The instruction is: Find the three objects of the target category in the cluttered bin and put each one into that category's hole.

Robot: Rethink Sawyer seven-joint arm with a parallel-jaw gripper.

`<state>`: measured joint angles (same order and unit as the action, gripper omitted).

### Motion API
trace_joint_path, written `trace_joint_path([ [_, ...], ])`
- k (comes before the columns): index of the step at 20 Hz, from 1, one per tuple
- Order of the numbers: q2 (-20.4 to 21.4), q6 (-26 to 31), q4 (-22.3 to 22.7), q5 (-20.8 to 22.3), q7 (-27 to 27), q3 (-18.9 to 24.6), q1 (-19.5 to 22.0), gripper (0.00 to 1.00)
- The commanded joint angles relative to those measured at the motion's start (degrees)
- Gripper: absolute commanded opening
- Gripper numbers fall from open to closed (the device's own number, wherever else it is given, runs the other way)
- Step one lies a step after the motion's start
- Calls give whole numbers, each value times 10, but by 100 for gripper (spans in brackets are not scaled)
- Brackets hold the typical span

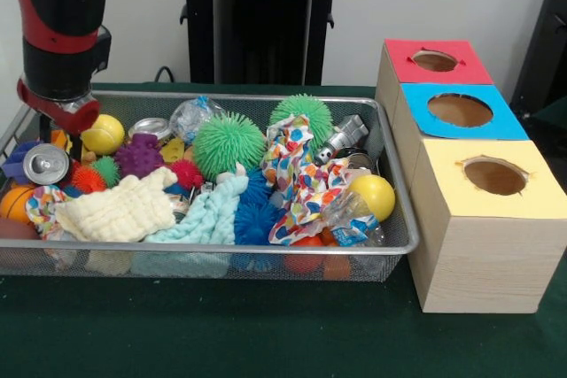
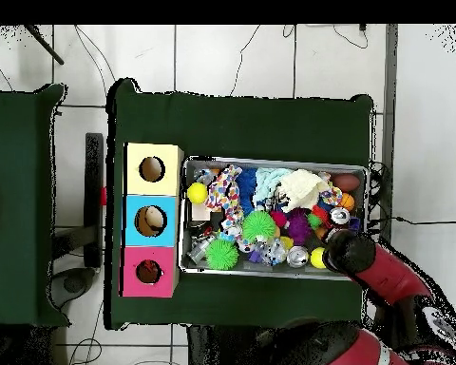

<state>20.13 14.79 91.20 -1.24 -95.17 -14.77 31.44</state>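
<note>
Hovering over the bin's (image 1: pixel 390 250) corner, the gripper (image 1: pixel 64 121) hides its jaws, state indeterminable. Beside it lie a yellow ball (image 1: pixel 104 133), crushed can (image 1: pixel 44 164) and purple spiky ball (image 1: pixel 139 156); three-holed box (image 1: pixel 483 236) adjoins the bin on the table (image 1: pixel 221 334).

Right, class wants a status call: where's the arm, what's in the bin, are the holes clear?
Gripper low over bin's corner by the yellow ball, fingers hidden. Wire bin packed: balls, cloths, cans. Red, blue, yellow holes unblocked.
</note>
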Motion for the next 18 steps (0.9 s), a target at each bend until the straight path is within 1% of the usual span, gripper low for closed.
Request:
trace_joint_path([
  [1, -19, -4, 5, -30, -120, 43, -19, 100],
  [4, -13, -6, 19, -32, -120, 49, -17, 100],
  [7, -8, -4, 31, -41, -131, 53, -24, 100],
  [10, -22, -30, 31, -62, -155, 66, -35, 100],
  [13, -49, -60, 17, -76, -166, 69, -41, 100],
  [17, -64, -70, 6, -87, -161, 67, -45, 100],
  [18, -66, -64, 0, -91, -159, 64, -47, 100],
])
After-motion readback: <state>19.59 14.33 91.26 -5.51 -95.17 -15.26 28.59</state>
